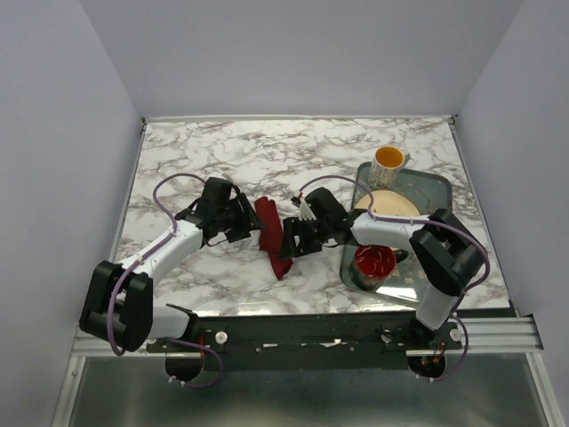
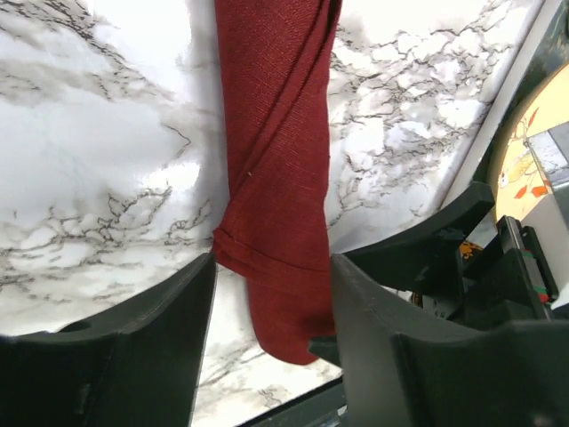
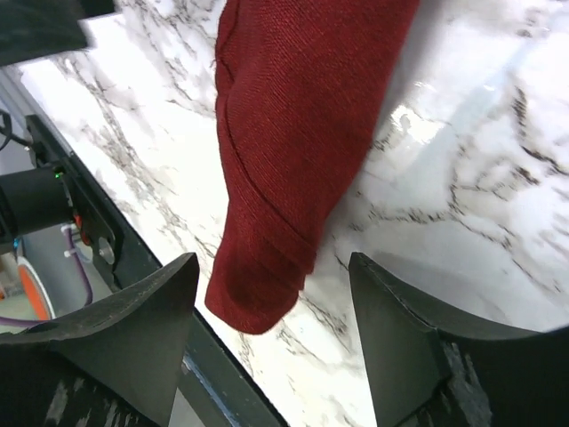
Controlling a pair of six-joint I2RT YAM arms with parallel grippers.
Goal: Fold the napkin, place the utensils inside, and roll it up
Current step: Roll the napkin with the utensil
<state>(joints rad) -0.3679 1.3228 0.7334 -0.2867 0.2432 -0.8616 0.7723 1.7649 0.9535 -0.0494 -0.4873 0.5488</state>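
Right gripper: jaws spread wide over the near end of the roll, with marble showing on both sides between the fingers and the cloth. It holds nothing.
Left gripper: jaws apart and straddling the roll further up. Each finger stands right at a flank of the cloth, which looks unsqueezed. Judged a loose straddle, not a grip.
Napkin: rolled into a narrow dark red tube lying flat on the table between the two grippers, with its near end close to the table edge. The seam runs along its length, and its own weight appears to keep it wound.
Fork: not visible in any view. Whether it lies inside the roll cannot be told.
Task stage: folding and rolling appear complete.
Tray: right of the roll, well apart from it, so the work area stays open.
Mug: red inside, at the near end of the tray.
Plate: mid-tray, beyond that mug.
Other mug: at the tray's far corner.
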